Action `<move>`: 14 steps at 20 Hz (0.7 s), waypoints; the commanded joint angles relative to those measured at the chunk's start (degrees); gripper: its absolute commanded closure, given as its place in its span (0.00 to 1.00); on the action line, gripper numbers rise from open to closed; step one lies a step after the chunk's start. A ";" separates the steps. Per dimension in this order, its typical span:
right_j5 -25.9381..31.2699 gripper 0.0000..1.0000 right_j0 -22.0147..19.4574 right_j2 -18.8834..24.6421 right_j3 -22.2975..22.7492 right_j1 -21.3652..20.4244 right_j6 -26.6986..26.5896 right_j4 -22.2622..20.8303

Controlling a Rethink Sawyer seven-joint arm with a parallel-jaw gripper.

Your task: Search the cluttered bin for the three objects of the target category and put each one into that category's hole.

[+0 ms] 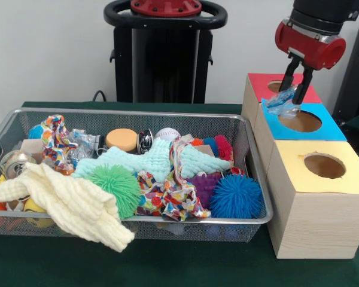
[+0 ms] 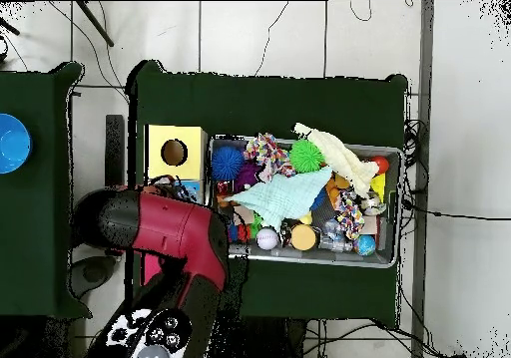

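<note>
My gripper (image 1: 294, 89) hangs over the wooden boxes at the right, shut on a crinkly see-through plastic piece (image 1: 282, 101) with blue marks. The piece hangs just above the left edge of the blue panel (image 1: 323, 128), beside its round hole (image 1: 300, 122). The wire mesh bin (image 1: 256, 173) lies to the left, full of clutter. Another crinkly plastic piece (image 1: 82, 142) lies in the bin at the back left. In the overhead view my arm (image 2: 165, 229) covers the gripper and the blue panel; the bin (image 2: 391, 209) shows to its right.
A red-panelled box (image 1: 257, 84) stands behind the blue one and a yellow-panelled box (image 1: 323, 179) in front, also in the overhead view (image 2: 175, 153). The bin holds spiky balls (image 1: 236, 196), a cream cloth (image 1: 72, 203), a teal star-shaped cloth (image 1: 149, 161), patterned fabric and a metal can (image 1: 15, 164).
</note>
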 commanded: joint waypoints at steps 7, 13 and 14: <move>-1.60 1.00 -1.30 5.35 2.97 2.05 9.38 0.73; -1.84 1.00 -0.73 5.12 2.70 2.51 10.13 0.81; -1.92 1.00 -0.68 5.14 2.64 2.61 10.25 0.90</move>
